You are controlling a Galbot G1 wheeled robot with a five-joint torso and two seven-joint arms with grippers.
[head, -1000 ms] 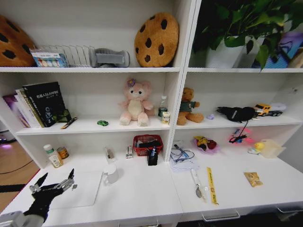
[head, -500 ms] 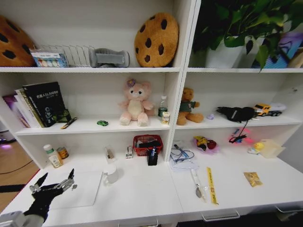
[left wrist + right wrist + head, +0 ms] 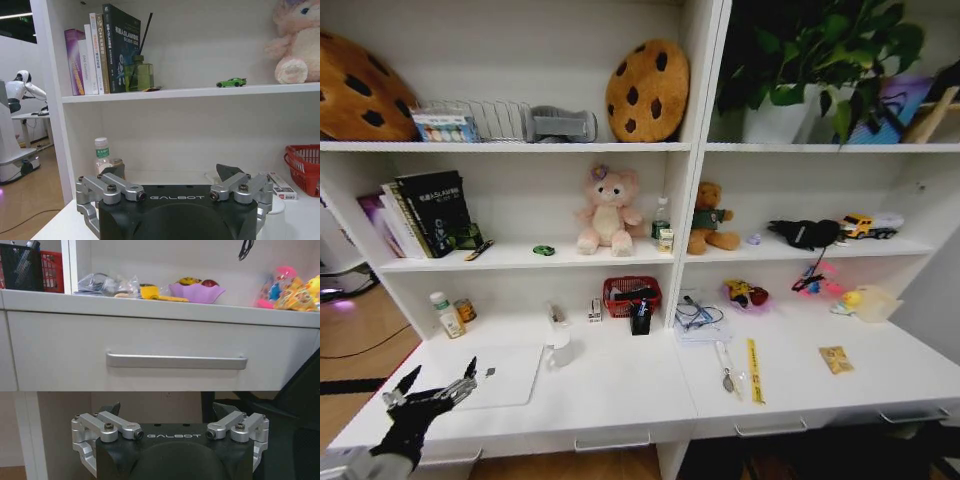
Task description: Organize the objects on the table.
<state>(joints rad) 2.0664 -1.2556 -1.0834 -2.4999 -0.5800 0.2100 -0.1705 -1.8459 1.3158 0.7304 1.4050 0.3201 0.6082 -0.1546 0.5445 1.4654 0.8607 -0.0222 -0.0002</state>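
So the whole scene has slid and widened compared with a moment back: more of the drawer fronts show along the bottom edge now and the shelves sit a bit further off. That reads as the camera backing away, not the stuff moving. Nothing on the table has actually shifted relative to anything else, so my take is the tidying hasn't properly started and the robot is just repositioning.

Where things are: the laptop lies flat at lower left of the head view, the small jar is behind it near the back wall beside a white bottle, and the green toy car is up on the middle shelf, left of centre, just left of the pink plush. Pens are in the dark holder in front of the red basket, about mid-frame.

Left gripper hangs in the lower left corner, over the table's front edge beside the laptop, jaws spread apart and holding nothing.

Right gripper is down below the tabletop, facing a drawer handle but well clear of it, jaws also apart and empty.
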